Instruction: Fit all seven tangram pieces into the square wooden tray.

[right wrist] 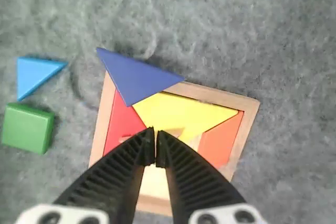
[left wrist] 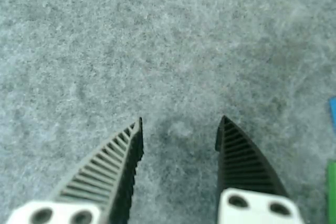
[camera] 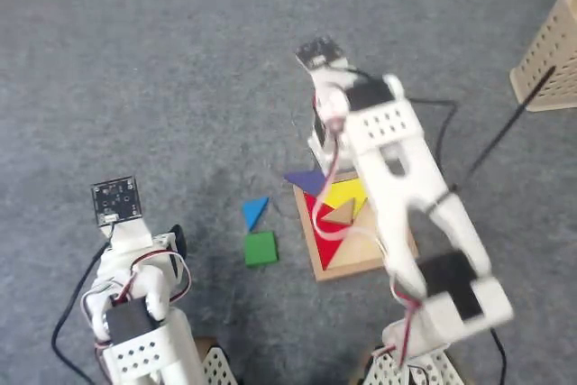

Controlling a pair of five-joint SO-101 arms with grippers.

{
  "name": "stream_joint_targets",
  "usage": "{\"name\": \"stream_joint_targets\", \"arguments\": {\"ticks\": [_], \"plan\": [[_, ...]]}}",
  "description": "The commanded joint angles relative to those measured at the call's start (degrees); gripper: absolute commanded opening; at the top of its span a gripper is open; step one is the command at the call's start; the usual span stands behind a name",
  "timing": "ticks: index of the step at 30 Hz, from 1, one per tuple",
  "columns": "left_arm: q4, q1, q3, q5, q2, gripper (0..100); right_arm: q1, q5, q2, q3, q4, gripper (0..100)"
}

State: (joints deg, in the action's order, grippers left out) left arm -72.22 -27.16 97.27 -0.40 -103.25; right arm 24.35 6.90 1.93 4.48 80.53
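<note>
Wooden tray (right wrist: pixel 220 95): red piece (right wrist: pixel 121 121), yellow piece (right wrist: pixel 184 111), orange piece (right wrist: pixel 220 140) inside.
Navy triangle (right wrist: pixel 137 77): across tray's rim.
Green square (right wrist: pixel 27 128), blue triangle (right wrist: pixel 34 73): beside tray.
My right claw (right wrist: pixel 156 141): closed, over tray.
My left claw (left wrist: pixel 181 120): open, well apart from tray.

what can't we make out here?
High view: the right arm covers the tray's right side, hiding any pieces there.
Right wrist view: the right claw covers the tray's middle and most of a pale piece.
Left wrist view: the blue piece and green piece are cut off by the frame edge.
</note>
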Motion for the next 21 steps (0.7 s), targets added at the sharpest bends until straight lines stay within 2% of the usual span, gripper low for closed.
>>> {"name": "stream_joint_targets", "arguments": {"ticks": [1, 5, 8, 11, 15, 18, 21], "plan": [[-0.2, -0.3, -0.7, -0.4, -1.1, 22, 0.7, 2.7, -15.3, 24.1, -18.4, 0.7], [-0.2, -0.3, -0.7, -0.4, -1.1, 22, 1.0, 8.1, -20.1, 37.0, -32.8, 0.7], [-0.2, -0.3, -0.7, -0.4, -1.1, 22, 1.1, 11.0, -21.2, 39.4, -37.0, 0.7], [-0.2, -0.3, -0.7, -0.4, -1.1, 22, 1.1, 10.9, -19.6, 37.3, -35.0, 1.0], [-0.2, -0.3, -0.7, -0.4, -1.1, 22, 2.2, 10.9, -16.7, 35.6, -30.0, 9.5], [-0.2, -0.3, -0.7, -0.4, -1.1, 22, 4.8, 10.9, -16.2, 35.6, -28.1, 14.0], [-0.2, -0.3, -0.7, -0.4, -1.1, 22, 9.3, 10.8, -16.3, 35.4, -26.9, 14.0]]}}
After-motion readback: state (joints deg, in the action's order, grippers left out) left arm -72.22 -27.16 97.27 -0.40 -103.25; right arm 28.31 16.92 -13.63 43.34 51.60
